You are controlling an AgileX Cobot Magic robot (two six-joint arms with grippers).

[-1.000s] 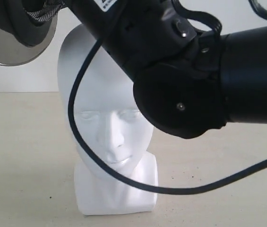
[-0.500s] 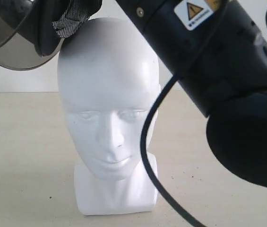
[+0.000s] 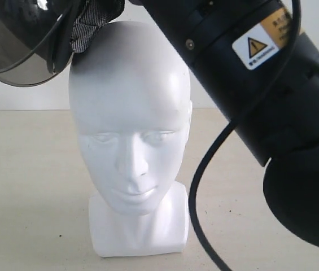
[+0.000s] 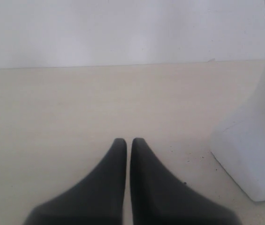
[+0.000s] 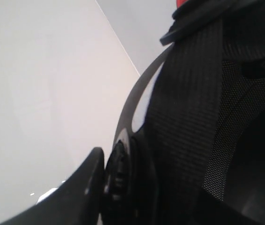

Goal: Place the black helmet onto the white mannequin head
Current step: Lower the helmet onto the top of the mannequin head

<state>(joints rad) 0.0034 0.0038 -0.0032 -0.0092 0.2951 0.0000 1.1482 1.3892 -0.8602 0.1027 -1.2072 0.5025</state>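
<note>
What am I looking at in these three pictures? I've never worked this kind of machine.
It is a robot with two black arms, each ending in a claw. The wide picture comes from a camera off the arms: the white mannequin head stands on the beige table, and the right arm reaches in above it. The other two come from wrist cameras. The left claw is shut and empty, held well above the table, off to the side of the head. The right claw grips the black helmet by its rim; strap and lining fill that picture. The helmet hangs by the top of the head, not yet on it.
</note>
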